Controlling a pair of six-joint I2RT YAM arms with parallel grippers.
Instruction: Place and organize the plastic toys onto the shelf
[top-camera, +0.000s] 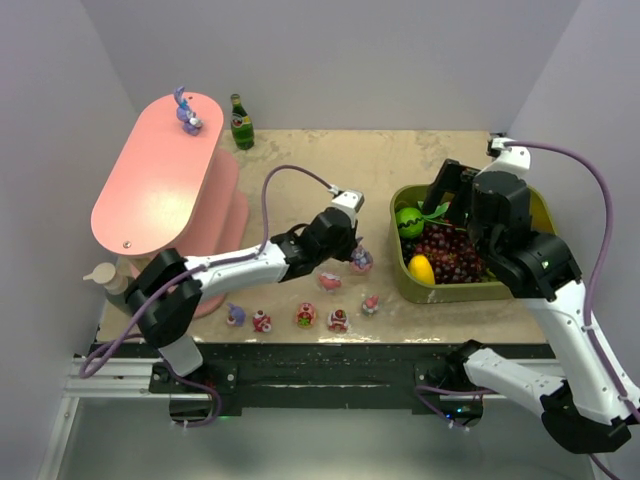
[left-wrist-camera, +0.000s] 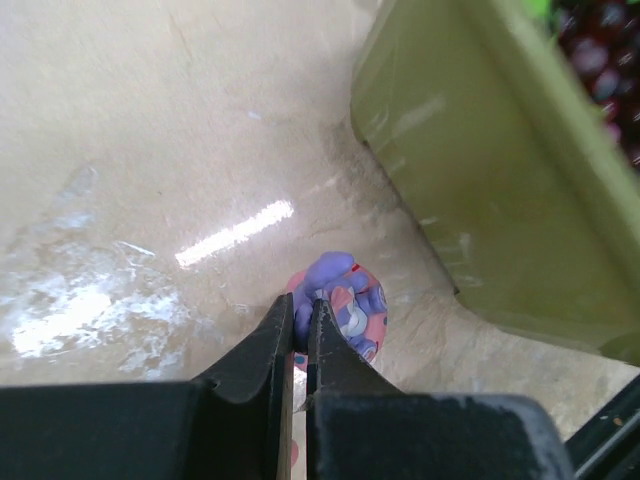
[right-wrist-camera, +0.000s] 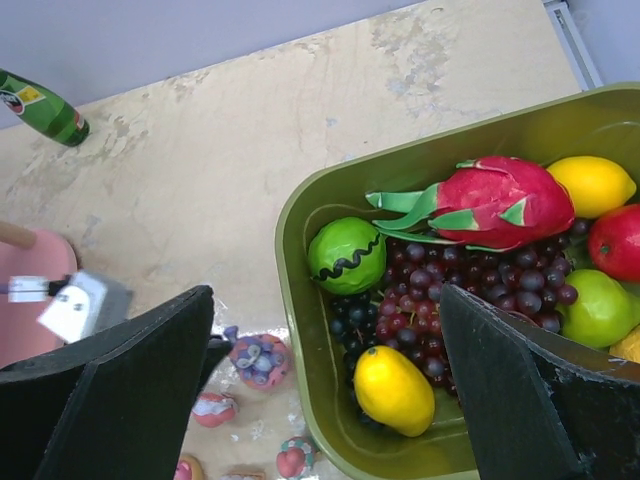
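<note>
The beige table (top-camera: 300, 170) bears six toys (top-camera: 305, 316), the shelf (top-camera: 150, 190) one.

No legible text anywhere, label on the small green glass bottle (top-camera: 241, 122) at the far edge of the worktop (top-camera: 330, 160) too small and blurred to read

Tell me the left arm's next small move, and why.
Probably a short lift straight up: the left gripper is shut on the purple-pink toy, which hangs over the table close beside the tub, and the shelf stands to the left.
</note>
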